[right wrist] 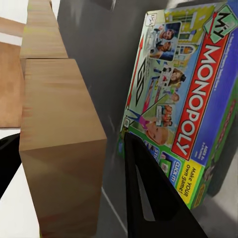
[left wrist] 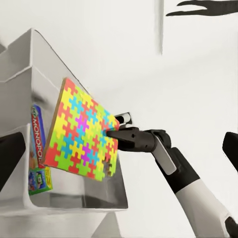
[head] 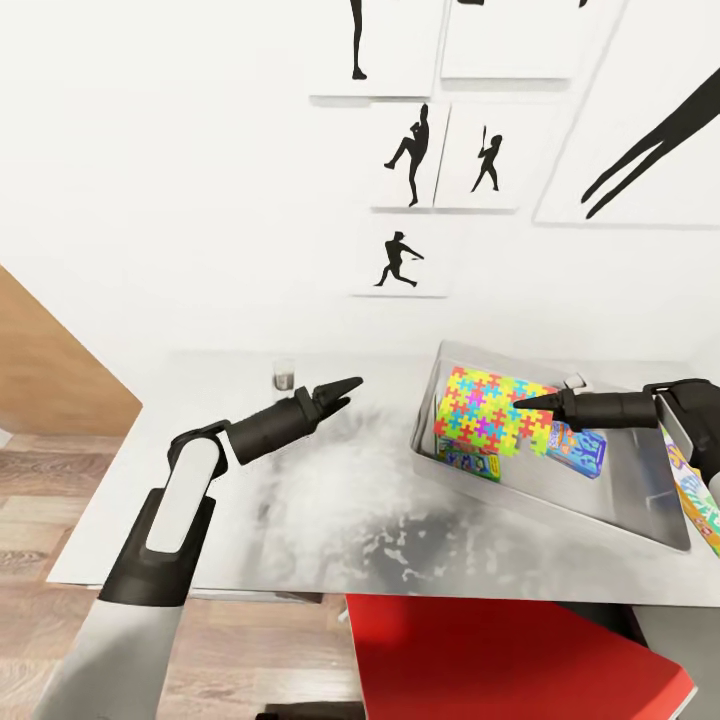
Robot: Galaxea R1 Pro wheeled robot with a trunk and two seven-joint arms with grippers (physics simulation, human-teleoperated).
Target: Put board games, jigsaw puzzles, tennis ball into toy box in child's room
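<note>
My right gripper (head: 520,405) is shut on the edge of a multicoloured jigsaw puzzle (head: 488,410), holding it tilted on edge above the light grey toy box (head: 600,505) on the table (head: 330,500). The left wrist view shows the jigsaw puzzle (left wrist: 84,134), with the right gripper (left wrist: 111,135) clamping its side. Two board games lie in the toy box: a green-edged Monopoly box (right wrist: 191,94) and a blue one (head: 583,450). A yellow-orange board game (head: 697,495) leans at the box's right end, cut off by the frame. My left gripper (head: 343,392) hovers open over the table, left of the box.
A small glass (head: 284,375) stands at the back of the table near my left gripper. A red chair (head: 500,650) sits under the table's front edge. Wooden wardrobe doors (head: 50,370) are at the left. Silhouette pictures (head: 410,155) hang on the white wall.
</note>
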